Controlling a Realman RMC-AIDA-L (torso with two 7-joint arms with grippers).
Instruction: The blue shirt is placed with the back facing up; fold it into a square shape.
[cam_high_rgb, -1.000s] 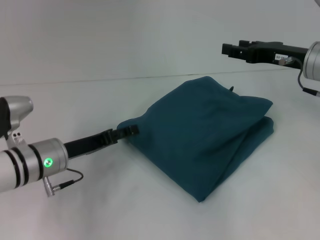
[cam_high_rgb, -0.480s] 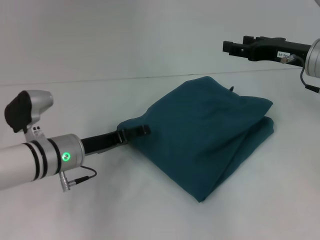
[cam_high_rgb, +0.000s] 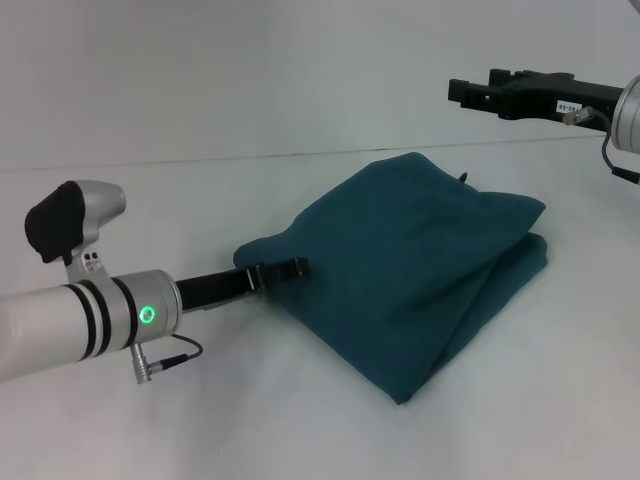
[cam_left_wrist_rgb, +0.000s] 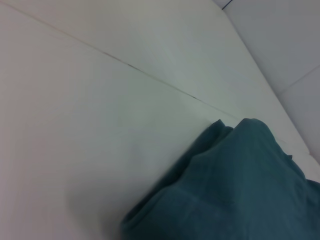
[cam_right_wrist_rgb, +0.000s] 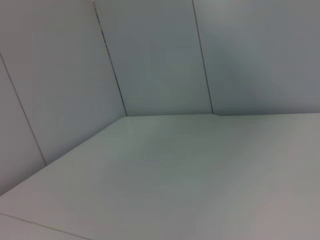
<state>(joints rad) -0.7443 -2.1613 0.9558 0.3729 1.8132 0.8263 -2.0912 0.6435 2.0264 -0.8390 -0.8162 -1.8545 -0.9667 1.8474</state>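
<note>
- the desk (cam_high_rgb: 120, 420) is a plain white surface that fills the head view, with a pale wall behind its far edge; a thin dark seam runs across it toward the far side, seen in the left wrist view too.
- the blue shirt (cam_high_rgb: 410, 270) lies folded into a thick, roughly four-sided bundle with layered edges, resting on the desk right of the middle; one corner points toward the near edge, another toward the far edge, and the right side shows two stacked folds.
- in the left wrist view the blue shirt (cam_left_wrist_rgb: 240, 190) fills the lower part of the frame, its rumpled corner lying on bare desk.
- the left arm reaches in from the left edge of the desk, its silver barrel carrying a lit green lamp and a small cable.
- the left gripper (cam_high_rgb: 290, 268) is at the shirt's left corner, low over the desk, its dark fingers lying against the fabric's edge; i cannot tell whether they are apart or together.
- the right gripper (cam_high_rgb: 462, 92) hangs high above the far right part of the desk, well apart from the shirt, pointing left; its black fingers are parted. its wrist view shows only bare desk and wall panels.
</note>
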